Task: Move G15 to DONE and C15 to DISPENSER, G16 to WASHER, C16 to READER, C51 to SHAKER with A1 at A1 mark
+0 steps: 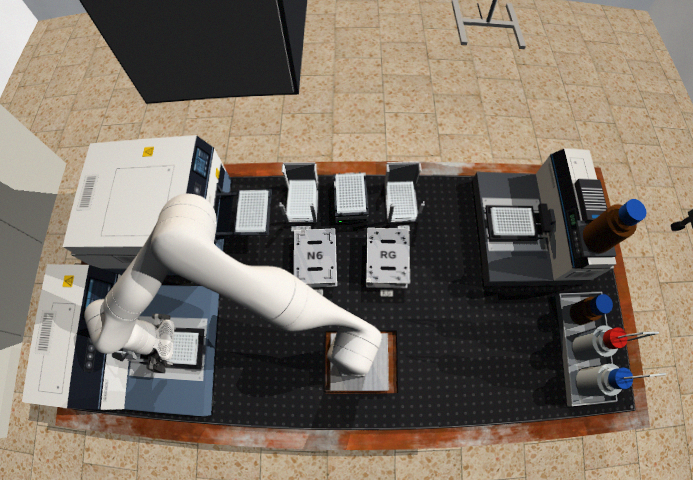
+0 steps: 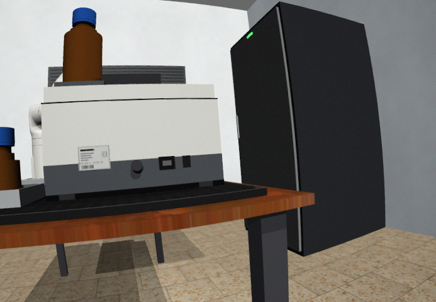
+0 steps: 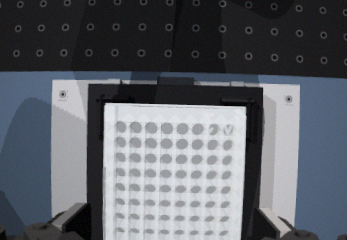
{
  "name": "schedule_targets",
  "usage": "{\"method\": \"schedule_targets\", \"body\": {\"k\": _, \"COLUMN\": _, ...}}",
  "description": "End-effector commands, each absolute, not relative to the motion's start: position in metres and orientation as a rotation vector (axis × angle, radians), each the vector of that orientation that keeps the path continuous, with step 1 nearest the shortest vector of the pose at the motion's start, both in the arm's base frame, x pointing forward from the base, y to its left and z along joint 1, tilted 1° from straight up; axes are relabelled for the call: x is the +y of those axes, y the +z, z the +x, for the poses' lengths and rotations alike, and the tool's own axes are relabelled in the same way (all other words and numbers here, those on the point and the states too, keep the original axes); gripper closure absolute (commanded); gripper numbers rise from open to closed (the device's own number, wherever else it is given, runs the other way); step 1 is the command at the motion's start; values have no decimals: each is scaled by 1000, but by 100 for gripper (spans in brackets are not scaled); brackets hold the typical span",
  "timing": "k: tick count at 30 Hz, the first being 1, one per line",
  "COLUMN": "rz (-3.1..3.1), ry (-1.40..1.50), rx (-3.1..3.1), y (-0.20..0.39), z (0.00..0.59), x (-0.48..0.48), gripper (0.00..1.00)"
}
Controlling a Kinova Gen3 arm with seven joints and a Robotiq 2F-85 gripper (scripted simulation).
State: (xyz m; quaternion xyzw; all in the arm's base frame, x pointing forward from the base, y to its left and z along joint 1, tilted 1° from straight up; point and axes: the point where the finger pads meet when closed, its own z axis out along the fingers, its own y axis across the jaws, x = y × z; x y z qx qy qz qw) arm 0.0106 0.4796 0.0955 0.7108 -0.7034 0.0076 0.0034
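Observation:
My gripper [image 1: 158, 346] [image 3: 171, 224] is open, with a finger on each long side of a white well plate [image 1: 185, 346] [image 3: 173, 165]. That plate sits flat in the black nest [image 3: 94, 150] of the blue-decked instrument [image 1: 188, 390] at the front left. The fingers stand clear of the plate's sides. Another plate [image 1: 251, 210] lies on the drawer of the white instrument [image 1: 131, 192] at the back left. A plate [image 1: 350, 193] sits on the small middle station at the back. A plate [image 1: 512, 220] sits in the dark instrument at the right. No plate labels are readable.
Two stack racks [image 1: 300, 199] [image 1: 402, 199] flank the middle station. Nests N6 [image 1: 314, 255] and RG [image 1: 387, 254] stand in front of them. A bottle rack [image 1: 590, 390] is at the front right. In the exterior view an instrument housing [image 2: 129, 135] hides the deck.

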Motion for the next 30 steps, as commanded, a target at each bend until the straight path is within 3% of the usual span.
{"method": "schedule_targets", "body": {"k": 1, "rz": 2229, "ry": 22, "rx": -2206, "y": 98, "z": 11, "x": 480, "gripper": 0}}
{"method": "schedule_targets", "body": {"k": 30, "rz": 2229, "ry": 22, "rx": -2206, "y": 134, "z": 10, "x": 481, "gripper": 0}}
